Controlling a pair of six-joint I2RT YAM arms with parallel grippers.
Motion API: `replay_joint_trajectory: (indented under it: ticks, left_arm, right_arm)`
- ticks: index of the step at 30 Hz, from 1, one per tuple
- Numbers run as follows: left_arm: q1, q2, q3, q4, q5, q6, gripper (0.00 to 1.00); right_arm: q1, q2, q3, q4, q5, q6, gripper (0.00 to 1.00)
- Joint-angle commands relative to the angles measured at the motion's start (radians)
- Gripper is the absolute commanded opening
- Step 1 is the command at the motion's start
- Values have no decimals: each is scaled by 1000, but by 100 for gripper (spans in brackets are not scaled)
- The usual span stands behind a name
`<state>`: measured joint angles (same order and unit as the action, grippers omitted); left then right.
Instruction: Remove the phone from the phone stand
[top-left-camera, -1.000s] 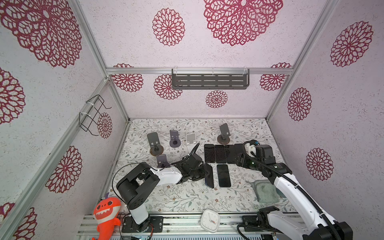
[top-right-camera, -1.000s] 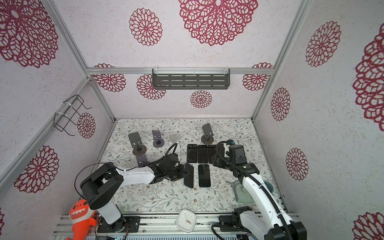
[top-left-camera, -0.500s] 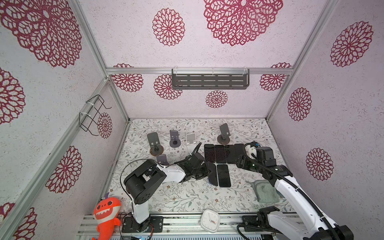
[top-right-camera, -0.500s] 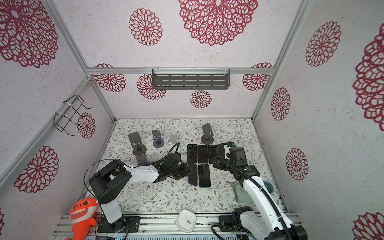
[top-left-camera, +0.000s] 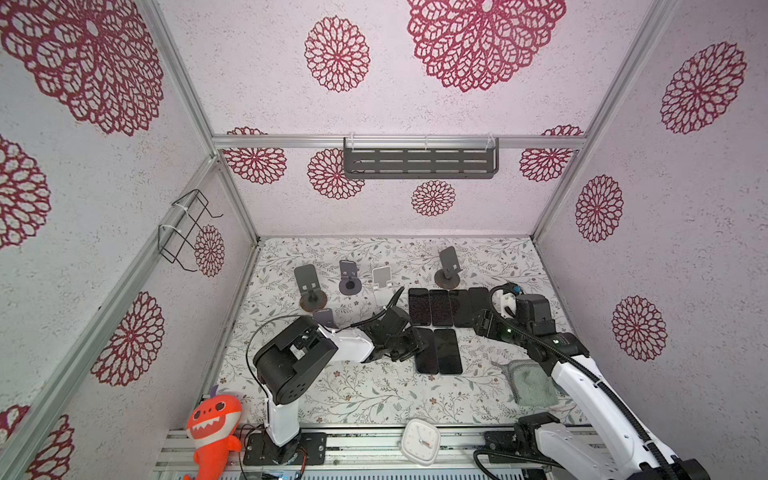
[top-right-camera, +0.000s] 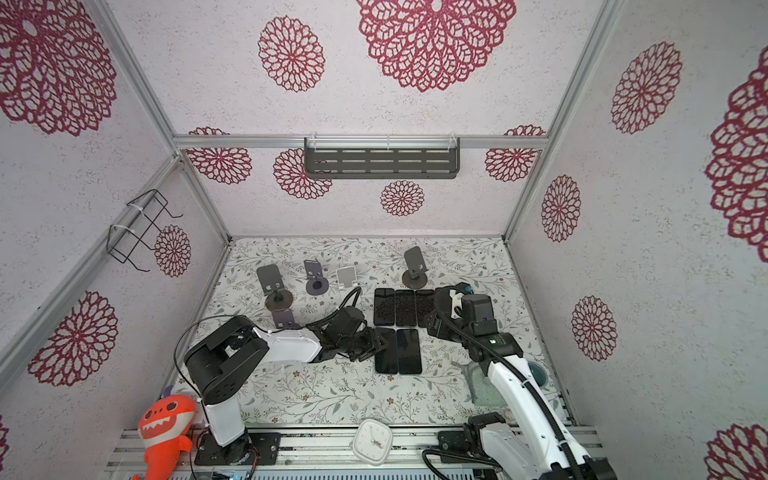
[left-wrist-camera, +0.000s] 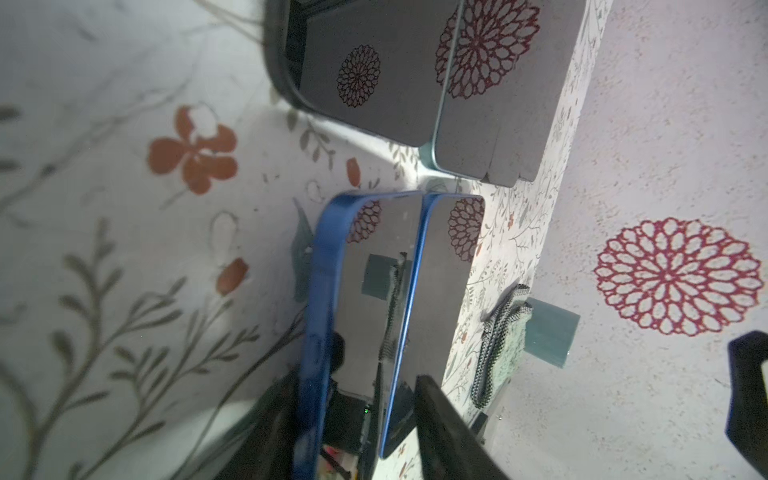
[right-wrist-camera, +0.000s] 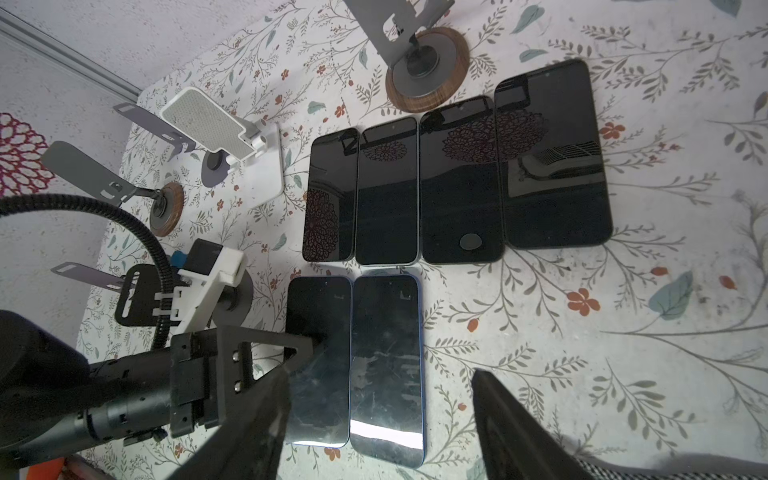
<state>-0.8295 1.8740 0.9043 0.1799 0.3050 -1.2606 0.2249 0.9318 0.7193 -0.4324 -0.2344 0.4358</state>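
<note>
The floral-print bench (top-left-camera: 332, 395) carries everything. The white-and-black left arm (top-left-camera: 349, 345) lies low across its left half, stretched toward the middle. The white-and-black right arm (top-left-camera: 582, 386) reaches in from the right. Grey and white phone stands (top-left-camera: 307, 280) stand along the back, one of them close behind the phones. Nearer the middle, a row of four dark phones (right-wrist-camera: 457, 183) lies flat, side by side. Just in front of that row, two more phones lie flat on the bench, edge to edge. On the left is a black-screened phone with a blue rim (right-wrist-camera: 320, 399). On the right is a second blue-rimmed phone (right-wrist-camera: 386, 361). The left claw (top-left-camera: 415, 345) sits at the outer long edge of the black-screened phone, which lies between its jaws. One finger (right-wrist-camera: 303, 345) reaches over the screen and the other stays low by the bench. The jaws stand apart, released, and the phone rests on the bench rather than in a grip. The right claw (right-wrist-camera: 380, 374) hovers to the right of the pair of phones, spread wide and grasping nothing.
</note>
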Motion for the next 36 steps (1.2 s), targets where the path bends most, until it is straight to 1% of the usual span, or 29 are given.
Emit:
replay_joint_trajectory:
  ticks: [1, 5, 11, 13, 14, 17, 22, 26, 29, 32, 34, 36]
  left_arm:
    - [-6, 11, 11, -76, -11, 16, 59]
    - [-6, 2, 23, -111, -21, 34, 82]
    - [-10, -26, 61, -209, -54, 79, 93]
    - [-13, -36, 76, -248, -69, 97, 100]
    - [-12, -40, 83, -261, -75, 105, 98]
    - [-18, -55, 111, -321, -107, 130, 98]
    - [-42, -95, 204, -481, -196, 208, 98]
    - [-53, -119, 238, -544, -241, 234, 98]
    - [-57, -141, 257, -583, -269, 250, 98]
    - [-62, -174, 289, -635, -308, 279, 98]
    - [-64, -209, 328, -700, -355, 318, 98]
    - [-65, -248, 366, -762, -418, 372, 98]
  right_arm:
    - [-6, -11, 9, 0, -11, -22, 73]
    - [-6, -8, 13, -2, -10, -21, 73]
    - [-7, -2, 21, -8, -3, -25, 73]
    - [-7, 0, 24, -8, -5, -25, 73]
    - [-6, 2, 24, -8, -5, -25, 73]
    - [-7, 4, 26, -8, -3, -25, 73]
    - [-8, 2, 29, -8, -2, -22, 73]
    - [-9, -3, 38, -17, 9, -30, 73]
    - [-8, -15, 48, -26, 43, -44, 74]
    - [-8, -44, 53, -20, 112, -63, 80]
    - [-8, -60, 55, -12, 202, -76, 99]
    - [-7, -62, 66, -8, 286, -83, 99]
